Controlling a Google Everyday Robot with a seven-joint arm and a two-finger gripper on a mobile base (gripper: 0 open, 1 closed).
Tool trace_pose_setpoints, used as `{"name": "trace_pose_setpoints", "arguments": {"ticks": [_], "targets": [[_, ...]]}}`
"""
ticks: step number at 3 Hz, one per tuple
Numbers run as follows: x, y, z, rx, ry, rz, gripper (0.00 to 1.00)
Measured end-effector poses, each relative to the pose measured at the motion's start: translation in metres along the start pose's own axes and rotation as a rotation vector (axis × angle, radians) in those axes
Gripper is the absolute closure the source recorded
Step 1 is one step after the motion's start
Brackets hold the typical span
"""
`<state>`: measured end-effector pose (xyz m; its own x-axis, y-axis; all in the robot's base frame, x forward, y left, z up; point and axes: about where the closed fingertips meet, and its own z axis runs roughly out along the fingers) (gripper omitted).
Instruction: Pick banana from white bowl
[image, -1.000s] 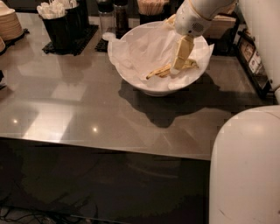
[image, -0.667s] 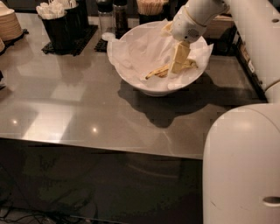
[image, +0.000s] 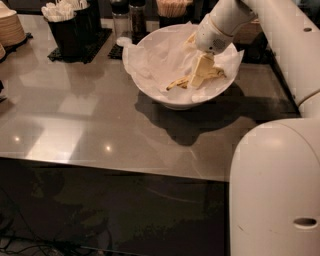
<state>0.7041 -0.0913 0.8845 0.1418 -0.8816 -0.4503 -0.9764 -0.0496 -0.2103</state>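
Our gripper (image: 201, 76) sits low inside the white bowl (image: 169, 103) on the bench (image: 95, 117), at the banana (image: 176, 84); whether it grips, we cannot tell.

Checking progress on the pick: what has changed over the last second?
The gripper has eased slightly lower into the white bowl, by the banana; the arm has swung further into view at right. Banana and bowl lie as before; nothing lifted yet.
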Motion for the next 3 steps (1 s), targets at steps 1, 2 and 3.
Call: {"name": "trace_pose_setpoints", "arguments": {"ticks": [1,2,3], "targets": [[0.0,0.0,0.0,0.0,0.0,0.0,0.39],[0.0,-0.001,0.002,0.002,-0.002,0.0,0.39],[0.004,-0.003,0.013,-0.006,-0.016,0.013,0.3]]}}
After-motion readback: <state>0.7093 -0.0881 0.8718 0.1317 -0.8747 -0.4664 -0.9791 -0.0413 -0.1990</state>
